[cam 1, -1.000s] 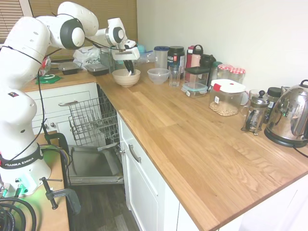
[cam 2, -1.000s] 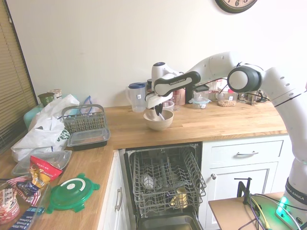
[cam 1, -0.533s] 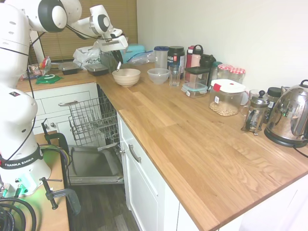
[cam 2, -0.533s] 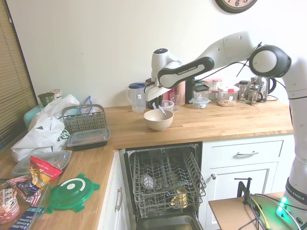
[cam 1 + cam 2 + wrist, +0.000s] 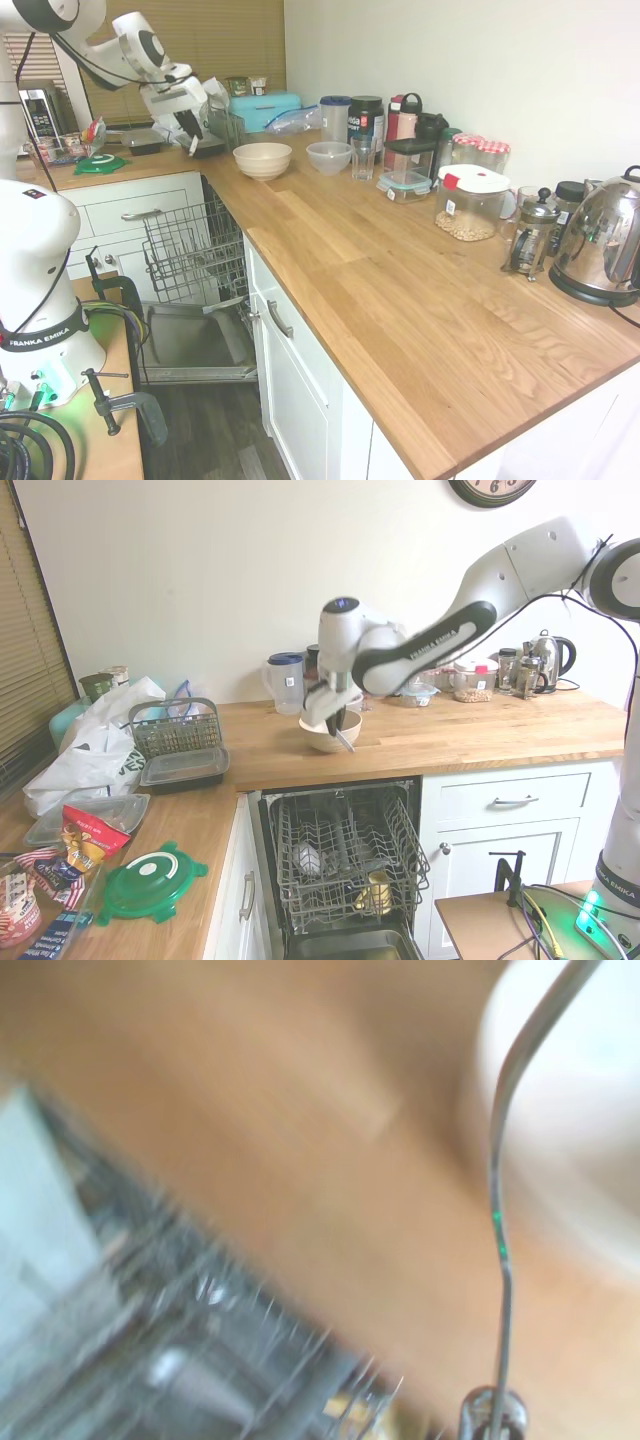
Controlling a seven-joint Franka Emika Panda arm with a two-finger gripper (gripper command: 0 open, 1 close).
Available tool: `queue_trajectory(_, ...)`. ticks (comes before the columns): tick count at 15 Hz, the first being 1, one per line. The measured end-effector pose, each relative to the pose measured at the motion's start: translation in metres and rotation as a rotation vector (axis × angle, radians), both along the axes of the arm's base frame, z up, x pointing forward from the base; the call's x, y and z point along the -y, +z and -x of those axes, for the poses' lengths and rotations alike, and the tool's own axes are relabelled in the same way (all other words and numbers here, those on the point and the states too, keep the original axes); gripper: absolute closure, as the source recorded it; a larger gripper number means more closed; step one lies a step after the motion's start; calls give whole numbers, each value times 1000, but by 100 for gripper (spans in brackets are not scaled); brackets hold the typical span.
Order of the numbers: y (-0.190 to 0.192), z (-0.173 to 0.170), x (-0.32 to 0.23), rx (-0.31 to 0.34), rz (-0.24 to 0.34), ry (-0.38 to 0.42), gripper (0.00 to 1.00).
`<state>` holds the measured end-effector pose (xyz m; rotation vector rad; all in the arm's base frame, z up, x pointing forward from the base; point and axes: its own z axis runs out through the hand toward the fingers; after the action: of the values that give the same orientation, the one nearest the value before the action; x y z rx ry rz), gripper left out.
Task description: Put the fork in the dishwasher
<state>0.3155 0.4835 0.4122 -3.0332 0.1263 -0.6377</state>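
One second has carried the gripper point(image 5: 337, 723) out of the beige bowl point(image 5: 330, 732) and away from it. In the earliest frames its fingers reached down into the bowl; half a second ago they hung just above the rim; now the second exterior view shows them in front of the bowl, over the counter point(image 5: 470, 735) near its front edge, with the arm stretched higher and flatter across the frame. In the first exterior view the gripper point(image 5: 190, 131) has swung from directly over the bowl point(image 5: 262, 159) to about nine o'clock of it, clear of the rim.

Both fingers are clamped on the fork point(image 5: 342, 738), which juts from between them toward five o'clock in the second exterior view, hanging free and touching nothing else. It is a slim silver-grey utensil; only a short pale length shows below the fingers. In the wrist view the fork point(image 5: 502, 1210) appears as a thin, gently curved metal stem crossing the blurred pale bowl point(image 5: 590, 1120) and wood.

Below the counter the dishwasher point(image 5: 345, 860) stands open, its grey wire rack point(image 5: 310, 830) pulled out and its door point(image 5: 195, 345) dropped flat. The fork is above the counter at about twelve o'clock of the rack, not yet inside.
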Motion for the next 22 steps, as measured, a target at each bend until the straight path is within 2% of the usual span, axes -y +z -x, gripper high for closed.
queue_trajectory(2, -48, 22, 8, -11, 31, 21, 100)
queue_trajectory(4, -83, 28, 4, -27, 66, 32, 100)
queue_trajectory(6, -128, 24, -7, -71, 113, 34, 100)
queue_trajectory(10, -240, 8, -29, -151, 253, 18, 100)
queue_trajectory(11, -257, 4, -38, -158, 258, 14, 0)
queue_trajectory(19, -256, -5, -60, -175, 255, 20, 0)
queue_trajectory(22, -235, -5, -65, -153, 234, 26, 0)
